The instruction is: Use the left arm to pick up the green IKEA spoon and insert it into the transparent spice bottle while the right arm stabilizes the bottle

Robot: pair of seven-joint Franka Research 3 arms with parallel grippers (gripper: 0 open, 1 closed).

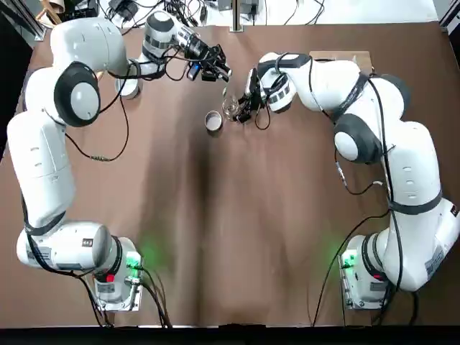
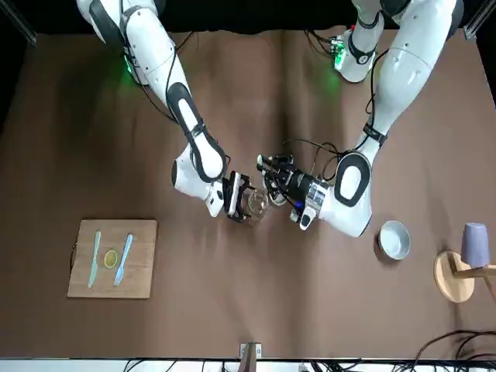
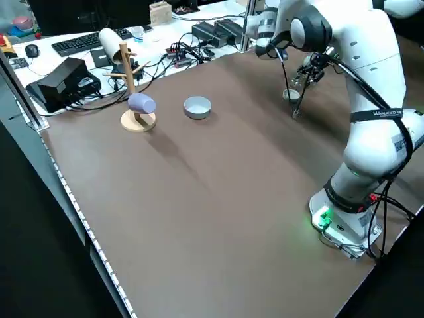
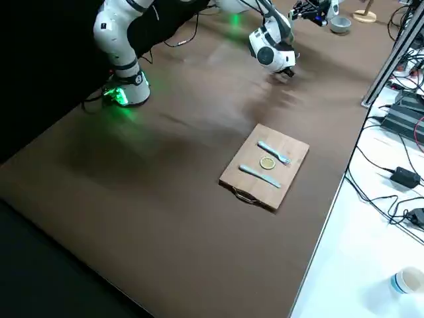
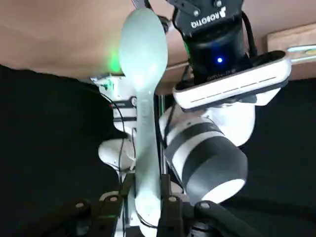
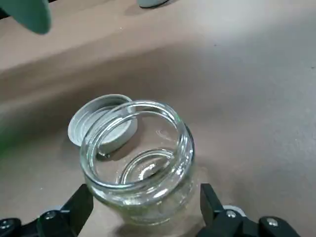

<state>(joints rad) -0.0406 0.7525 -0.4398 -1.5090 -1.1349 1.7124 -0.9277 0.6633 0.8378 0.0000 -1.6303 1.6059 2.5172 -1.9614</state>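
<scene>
Tool of the left arm (image 5: 146, 186), in the left wrist view, is closed on the handle of the pale green plastic spoon (image 5: 144, 64), its fingers parted only by the handle's width. The bowl end projects beyond the fingertips, presumably to leave it free for insertion. The handle's end is obscured between the fingers.

Right wrist view: the tool of the right arm (image 6: 146, 200) is wide open, one finger on either side of the clear glass bottle (image 6: 153, 207). This placement appears intended to brace the bottle while its mouth remains accessible. Firm contact cannot be confirmed. The round grey metallic cap (image 6: 81, 123) lies just beside the bottle, partly seen through the glass. A green rounded shape, probably the spoon's bowl, is cut off at the picture's edge.

Top view: the bottle stands on the brown counter (image 1: 215, 237), close to the right tool. The white bowl (image 1: 130, 88) is partly hidden by the left arm; the wooden board (image 1: 356, 56), by the right arm.

Front view: the spoon cannot be distinguished against the left tool.
</scene>
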